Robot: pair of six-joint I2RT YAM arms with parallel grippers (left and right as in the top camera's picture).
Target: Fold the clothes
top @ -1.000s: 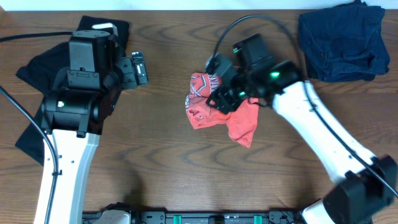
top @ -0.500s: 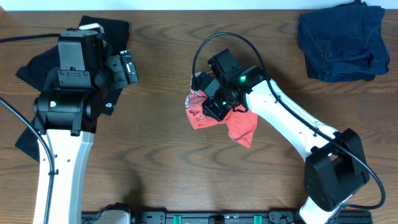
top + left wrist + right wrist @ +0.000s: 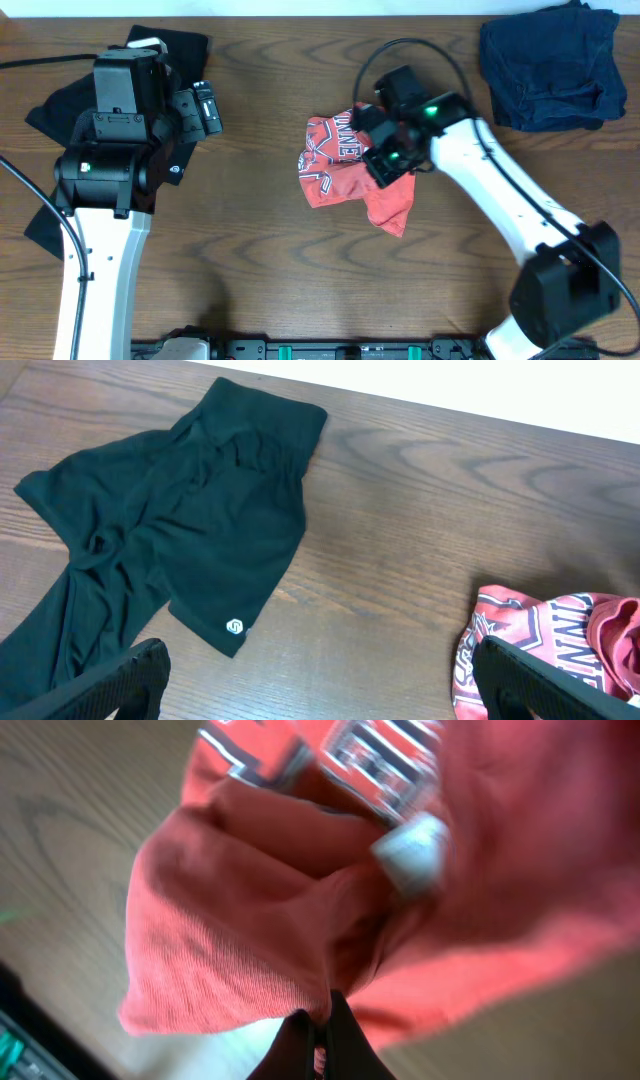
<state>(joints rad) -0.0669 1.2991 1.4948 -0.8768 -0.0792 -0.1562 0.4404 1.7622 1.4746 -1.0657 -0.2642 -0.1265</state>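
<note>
Coral-red T-shirt [image 3: 340, 175] lies crumpled mid-way along the bench [image 3: 250, 260], with the right gripper [image 3: 383, 160] on its right part. A black garment [image 3: 45, 105] sits at the far-left corner and a navy garment [image 3: 550, 65] at the far-right.

Left wrist: the left gripper [image 3: 325, 678] has its fingers wide and empty.

Right wrist: the fingers are pinched on coral cloth.

A counter [image 3: 260, 250] of dark brown wood, with a strong wavy grain, fills nearly the whole view. Beyond the far edge of the counter runs a plain white strip [image 3: 470, 385]. Along its near edge lies a black rail [image 3: 350, 351] with small green parts.
</note>
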